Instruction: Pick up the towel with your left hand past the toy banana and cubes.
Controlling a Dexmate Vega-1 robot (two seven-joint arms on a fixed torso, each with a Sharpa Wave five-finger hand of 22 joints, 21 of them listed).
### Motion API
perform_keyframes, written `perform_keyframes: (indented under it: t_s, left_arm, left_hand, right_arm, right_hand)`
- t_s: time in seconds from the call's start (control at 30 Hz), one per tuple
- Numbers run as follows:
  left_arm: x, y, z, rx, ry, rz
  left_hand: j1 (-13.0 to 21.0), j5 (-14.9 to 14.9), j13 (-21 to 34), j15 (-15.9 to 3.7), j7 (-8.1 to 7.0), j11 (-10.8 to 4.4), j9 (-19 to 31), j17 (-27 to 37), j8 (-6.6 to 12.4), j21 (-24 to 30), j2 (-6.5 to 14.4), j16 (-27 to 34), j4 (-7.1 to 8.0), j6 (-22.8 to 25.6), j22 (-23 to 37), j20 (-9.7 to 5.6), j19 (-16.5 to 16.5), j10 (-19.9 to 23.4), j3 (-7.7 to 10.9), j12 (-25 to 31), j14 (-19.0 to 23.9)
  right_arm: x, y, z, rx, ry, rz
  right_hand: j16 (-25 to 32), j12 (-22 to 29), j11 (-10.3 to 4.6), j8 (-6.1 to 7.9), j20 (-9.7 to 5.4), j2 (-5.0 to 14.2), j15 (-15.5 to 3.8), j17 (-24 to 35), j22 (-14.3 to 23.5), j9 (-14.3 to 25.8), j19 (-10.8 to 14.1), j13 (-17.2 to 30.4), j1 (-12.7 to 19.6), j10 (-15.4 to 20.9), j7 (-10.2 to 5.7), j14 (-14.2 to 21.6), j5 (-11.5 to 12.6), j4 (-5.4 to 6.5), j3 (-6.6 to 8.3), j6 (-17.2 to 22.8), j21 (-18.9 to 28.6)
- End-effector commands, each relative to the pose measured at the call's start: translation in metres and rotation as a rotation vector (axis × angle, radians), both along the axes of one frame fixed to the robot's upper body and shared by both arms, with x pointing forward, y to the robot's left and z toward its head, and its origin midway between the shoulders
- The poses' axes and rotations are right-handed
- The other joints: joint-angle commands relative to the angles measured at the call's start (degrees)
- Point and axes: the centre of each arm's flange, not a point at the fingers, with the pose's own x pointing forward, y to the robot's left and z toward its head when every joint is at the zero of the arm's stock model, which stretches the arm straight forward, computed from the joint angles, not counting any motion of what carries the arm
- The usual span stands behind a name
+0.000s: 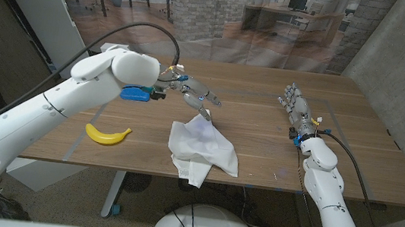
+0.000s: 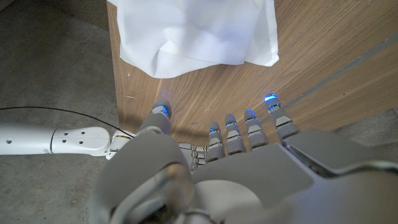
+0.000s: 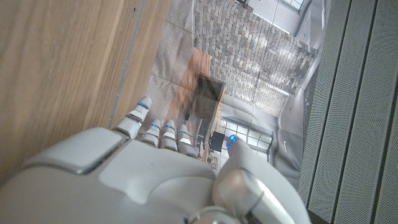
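Towel (image 1: 202, 150) plain white, no legible writing, beneath empty spread-fingered left hand (image 1: 193, 94).

White towel (image 1: 201, 150) crumpled at table's near edge, yellow toy banana (image 1: 107, 134) left, blue cube (image 1: 135, 94) beyond

The robot's white left arm (image 1: 75, 87) hides most of the small blue cube (image 1: 136, 94) behind it, the crumpled white cloth towel (image 2: 193, 31) is cut off at the left wrist picture's edge, and the towel's near corner (image 1: 194, 175) overhangs the wooden table (image 1: 334, 167).
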Motion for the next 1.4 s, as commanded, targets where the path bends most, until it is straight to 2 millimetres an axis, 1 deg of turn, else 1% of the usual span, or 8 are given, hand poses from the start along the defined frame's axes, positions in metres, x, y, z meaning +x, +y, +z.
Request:
perform_keyframes:
  t_s: [0.03,0.17,0.27,0.57,0.8,1.0,1.2,1.4]
  left_arm:
    - [-0.001,-0.005,-0.002,0.055,-0.001,0.016]
    - [-0.001,-0.006,-0.002,0.074,0.008,0.025]
    - [0.0,-0.008,-0.003,0.09,0.013,0.034]
    - [0.001,-0.01,-0.004,0.125,0.016,0.05]
    - [0.003,-0.012,-0.005,0.153,0.026,0.059]
    - [0.004,-0.014,-0.006,0.173,0.04,0.066]
    - [0.005,-0.016,-0.008,0.2,0.052,0.08]
    - [0.005,-0.017,-0.009,0.209,0.05,0.086]
  left_hand:
    - [1.8,0.5,0.2,0.15,0.46,-0.15,0.2,0.1,0.38,-0.3,-0.8,-0.1,-0.33,1.0,0.0,0.34,0.8,1.1,0.0,0.1,0.8]
    - [3.7,0.9,0.2,-0.06,0.36,-0.09,0.2,0.2,0.55,-0.5,-2.7,-0.1,-0.24,2.3,-0.1,0.44,1.3,2.6,-0.56,0.3,1.8]
    - [5.3,1.3,0.2,-0.69,0.44,-0.78,0.2,0.2,0.7,-0.6,-3.9,0.1,-0.01,3.6,0.0,0.3,2.0,3.9,-0.95,0.5,3.0]
    - [7.7,2.0,0.2,-0.07,1.11,-0.41,0.2,0.2,0.4,-1.0,-4.7,-0.2,0.13,4.3,0.0,0.78,2.4,4.3,-1.19,0.1,3.2]
    - [9.9,2.5,0.3,-0.13,0.81,-0.48,0.3,0.2,-0.1,-1.1,-5.2,-0.4,0.18,3.9,0.0,0.26,2.9,4.2,-1.34,-0.2,3.2]
    - [11.6,2.9,0.3,0.29,1.5,-0.09,0.3,0.2,-0.82,-1.5,-5.9,-0.7,0.33,2.7,0.0,0.69,2.9,4.1,-1.75,-0.6,3.0]
    - [12.1,3.4,0.4,0.91,2.26,0.7,0.4,0.2,-1.41,-1.9,-7.3,-0.9,0.69,1.5,0.1,1.15,2.8,3.6,-2.79,-1.0,2.5]
    - [12.3,3.8,0.4,1.03,2.43,0.76,0.4,0.3,-1.66,-2.2,-8.1,-1.1,0.93,0.8,0.1,1.1,2.7,3.2,-3.51,-1.3,2.2]
  right_arm:
    - [0.001,0.0,-0.002,0.001,0.007,0.002]
    - [0.001,0.0,-0.003,0.002,0.01,0.002]
    - [0.001,0.0,-0.004,0.002,0.01,0.002]
    - [0.001,0.0,-0.004,0.001,0.012,0.002]
    - [0.001,-0.001,-0.005,0.002,0.012,0.0]
    - [0.001,-0.001,-0.006,0.004,0.012,0.001]
    - [0.001,-0.001,-0.006,0.007,0.011,0.0]
    - [0.002,0.0,-0.007,0.008,0.009,0.003]
  right_hand:
    - [0.5,0.2,0.11,0.29,-0.11,0.32,0.27,0.2,0.3,0.2,0.5,0.1,0.7,0.2,-0.27,0.4,0.2,-0.11,0.18,0.0,0.4]
    - [0.5,0.2,0.19,0.27,-0.09,0.32,0.31,0.2,0.3,0.2,0.5,0.1,0.7,0.2,-0.29,0.4,0.2,-0.11,0.19,0.0,0.4]
    - [0.5,0.2,0.26,0.26,-0.07,0.33,0.31,0.2,0.3,0.2,0.5,0.1,0.7,0.3,-0.29,0.5,0.2,-0.11,0.19,0.0,0.4]
    - [0.5,0.2,0.24,0.23,-0.03,0.33,0.33,0.2,0.3,0.2,0.6,0.1,0.6,0.3,-0.33,0.6,0.1,-0.12,0.2,0.0,0.4]
    - [0.5,0.2,0.29,0.21,0.0,0.34,0.36,0.2,0.3,0.2,0.6,0.1,0.6,0.4,-0.41,0.7,0.1,-0.11,0.2,0.1,0.4]
    - [0.5,0.2,0.38,0.18,0.04,0.33,0.4,0.3,0.3,0.2,0.6,0.1,0.6,0.4,-0.45,0.7,0.1,-0.11,0.19,0.1,0.4]
    - [0.5,0.2,0.25,0.2,0.05,0.31,0.38,0.3,0.3,0.2,0.6,0.1,0.6,0.4,-0.57,0.7,0.1,-0.1,0.17,0.2,0.4]
    - [0.5,0.2,0.26,0.21,0.07,0.29,0.4,0.3,0.3,0.2,0.6,0.1,0.5,0.5,-0.58,0.8,0.1,-0.09,0.16,0.3,0.4]
